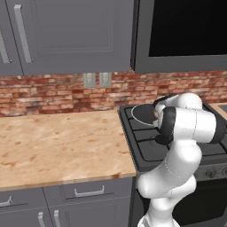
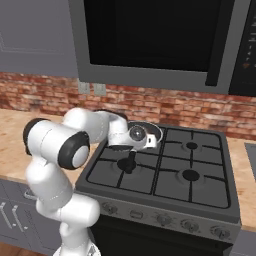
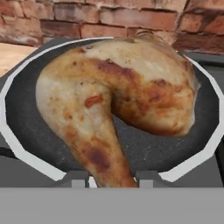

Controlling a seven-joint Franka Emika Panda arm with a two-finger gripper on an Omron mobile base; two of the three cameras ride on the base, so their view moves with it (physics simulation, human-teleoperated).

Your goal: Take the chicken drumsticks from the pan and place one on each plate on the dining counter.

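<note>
One golden-brown chicken drumstick is held just over the round dark pan point(image 3: 26, 127) with a silvery rim. The drumstick point(image 3: 78, 109) points its thin bone toward me, and its thick end is behind to the right. My gripper point(image 3: 111, 179) is at the pan's near edge, its two fingertips pressed against either side of the drumstick's bone end. In the base views the pan point(image 1: 142, 113) point(image 2: 156, 131) sits on the stove's back left burner, partly hidden by my arm. The plates and the dining counter are out of view.
The black stove point(image 2: 190, 175) with burner grates has knobs along its front. A wood-look worktop point(image 1: 57, 142) over grey cabinets lies left of it. A brick wall point(image 1: 53, 91) runs behind, and a dark microwave point(image 2: 150, 35) hangs above the stove.
</note>
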